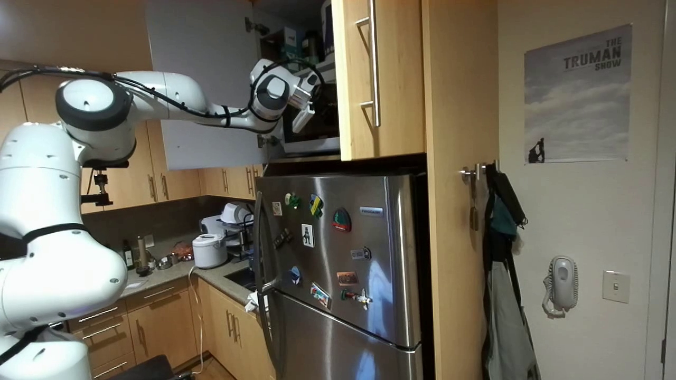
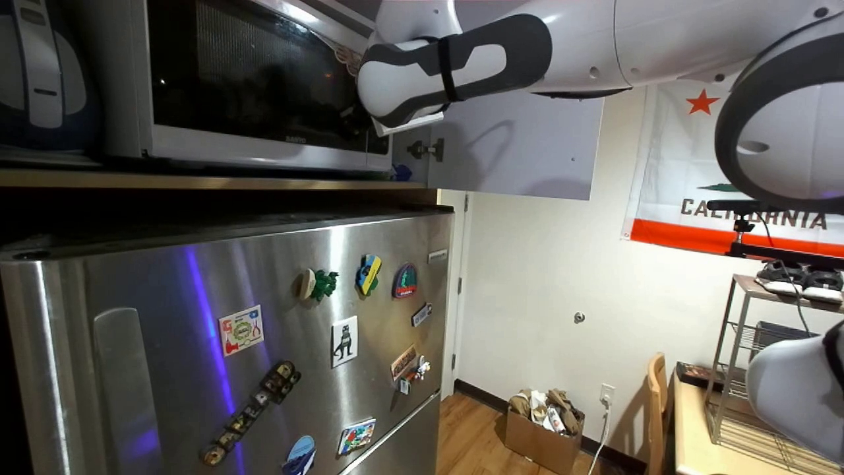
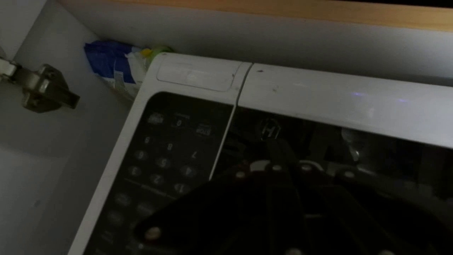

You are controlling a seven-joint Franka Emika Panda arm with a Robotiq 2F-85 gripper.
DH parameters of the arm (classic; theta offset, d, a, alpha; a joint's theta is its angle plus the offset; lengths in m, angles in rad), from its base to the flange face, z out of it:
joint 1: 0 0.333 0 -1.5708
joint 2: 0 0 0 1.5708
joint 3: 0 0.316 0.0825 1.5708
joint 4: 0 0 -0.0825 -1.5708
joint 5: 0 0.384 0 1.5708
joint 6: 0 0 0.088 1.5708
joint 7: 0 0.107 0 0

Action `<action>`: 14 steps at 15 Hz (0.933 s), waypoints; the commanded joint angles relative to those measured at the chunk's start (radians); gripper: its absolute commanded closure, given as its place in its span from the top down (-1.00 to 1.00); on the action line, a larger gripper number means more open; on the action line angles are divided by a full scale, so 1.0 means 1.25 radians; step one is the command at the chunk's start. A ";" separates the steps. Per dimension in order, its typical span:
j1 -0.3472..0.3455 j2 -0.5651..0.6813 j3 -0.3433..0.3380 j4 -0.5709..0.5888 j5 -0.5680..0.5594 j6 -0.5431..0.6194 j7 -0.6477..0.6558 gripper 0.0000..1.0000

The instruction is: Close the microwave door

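Firstly, one tall stainless-steel fridge, mid-scene in an exterior view. One white jointed robot arm, near left in that view. One pale wooden shelf above the fridge, bearing one boxy silver-white microwave. Its flat rectangular microwave door, pale frame around dark glass: flush beside the black keypad panel, to its right in the wrist view. One black two-fingered tool, fingers together, before that glass; contact cannot be told.
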 commanded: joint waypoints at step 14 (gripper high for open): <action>0.528 0.074 -0.481 -0.191 -0.162 -0.037 -0.088 0.98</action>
